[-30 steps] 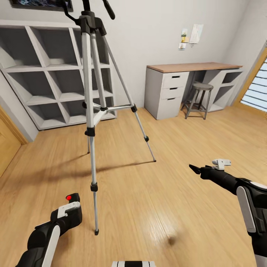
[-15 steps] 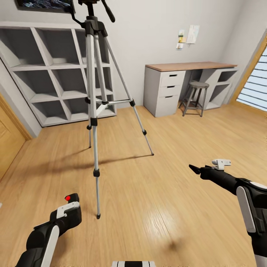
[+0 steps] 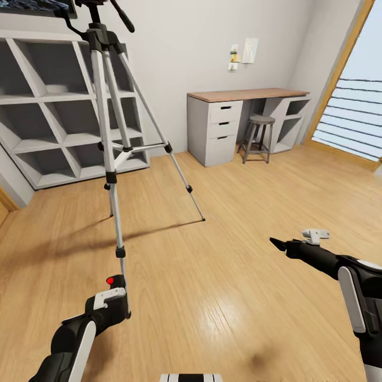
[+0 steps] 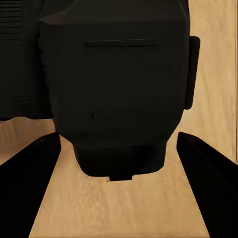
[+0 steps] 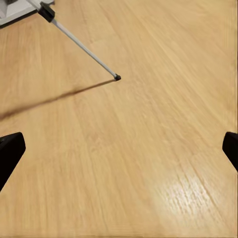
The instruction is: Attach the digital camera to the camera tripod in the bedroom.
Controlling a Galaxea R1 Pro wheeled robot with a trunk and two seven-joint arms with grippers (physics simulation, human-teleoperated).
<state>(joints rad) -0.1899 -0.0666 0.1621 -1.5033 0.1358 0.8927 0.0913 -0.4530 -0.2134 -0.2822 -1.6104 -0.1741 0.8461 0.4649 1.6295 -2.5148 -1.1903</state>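
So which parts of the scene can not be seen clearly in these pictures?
- Camera tripod: head view, its top plate is cut off by the picture's edge.
- Digital camera: left wrist view, an unlit black mass, details lost.
- Papers on the wall: head view, too small to read.

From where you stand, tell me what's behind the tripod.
Behind the camera tripod stand grey cube shelves against the wall, with a dark picture above. Its legs cover strips of the shelves, and its head hides part of the picture.

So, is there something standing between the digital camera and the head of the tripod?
Nothing visible does. The left tool holds the digital camera low beside the camera tripod's front leg; its pan head stands high above, unobstructed.
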